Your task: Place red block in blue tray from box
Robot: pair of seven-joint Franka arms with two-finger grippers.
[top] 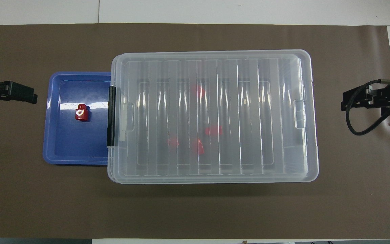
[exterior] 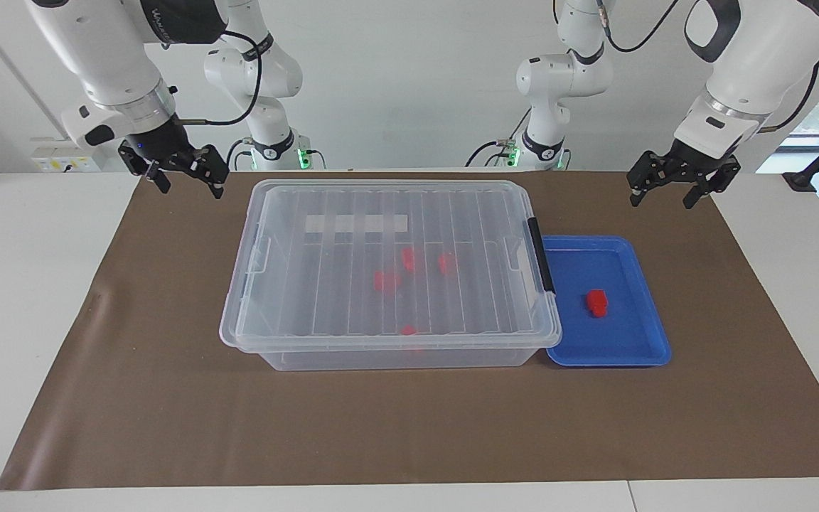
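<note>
The box (exterior: pixel 324 284) is a large clear bin in the middle of the mat, with its ribbed lid on and a black latch (exterior: pixel 541 256) on the side toward the blue tray (exterior: pixel 616 334). Several red blocks (exterior: pixel 384 279) show blurred through the lid (top: pixel 249 118). One red block (exterior: pixel 596 302) lies in the blue tray (top: pixel 76 142) beside the box, at the left arm's end; it also shows in the overhead view (top: pixel 81 113). My left gripper (exterior: pixel 663 199) hangs open and empty over the mat by the tray. My right gripper (exterior: pixel 191 188) hangs open and empty over the mat's edge at the other end.
A brown mat (exterior: pixel 168 412) covers most of the white table (exterior: pixel 25 284). The tray touches the box's latch side. From overhead, the left gripper (top: pixel 29 96) and the right gripper (top: pixel 345 101) sit at the two ends of the mat.
</note>
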